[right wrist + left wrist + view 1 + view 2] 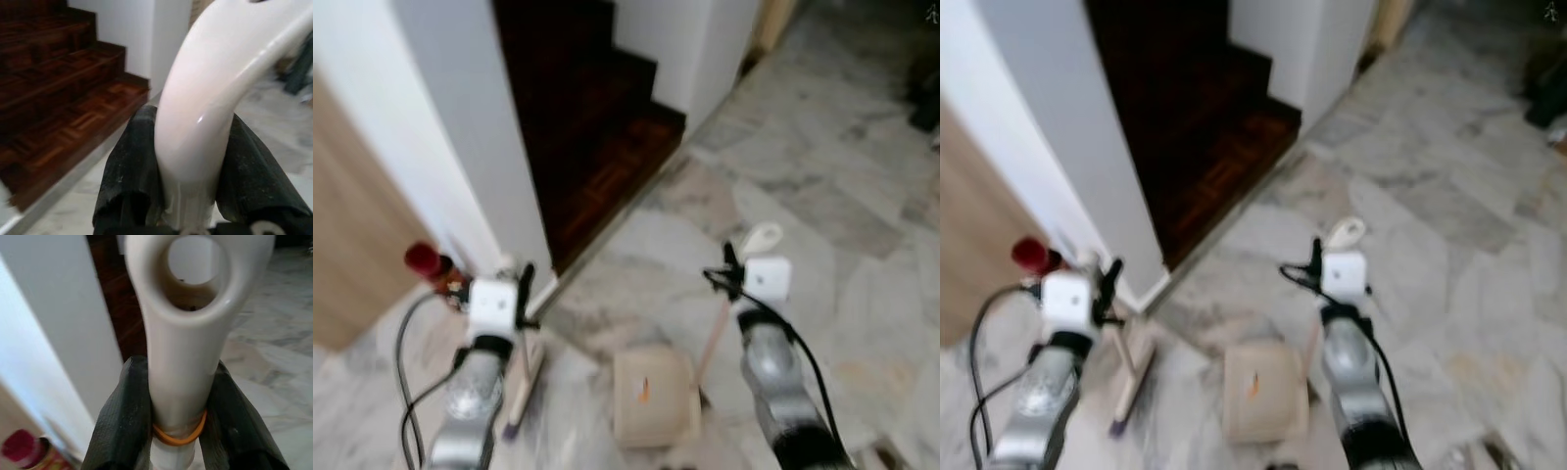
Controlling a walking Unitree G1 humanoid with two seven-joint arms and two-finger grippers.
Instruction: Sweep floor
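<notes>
- Left eye view: left pincer (521, 286) clamped on the broom handle (182, 333); broom head (523, 382) on the marble floor (842, 196), near left, beside the wall corner.
- Right pincer (729, 269) clamped on the dustpan handle (210, 98); dustpan (652, 397) flat on the floor, near centre, just right of the broom head.
- Dustpan contents: one small orange scrap (644, 391) (otherwise too blurred to tell).
- Progress, judged: both tools in hand; how much is swept cannot be told.
- Also: red-capped bottle (433, 264), left; dark wooden stairs (597, 117), far.
</notes>
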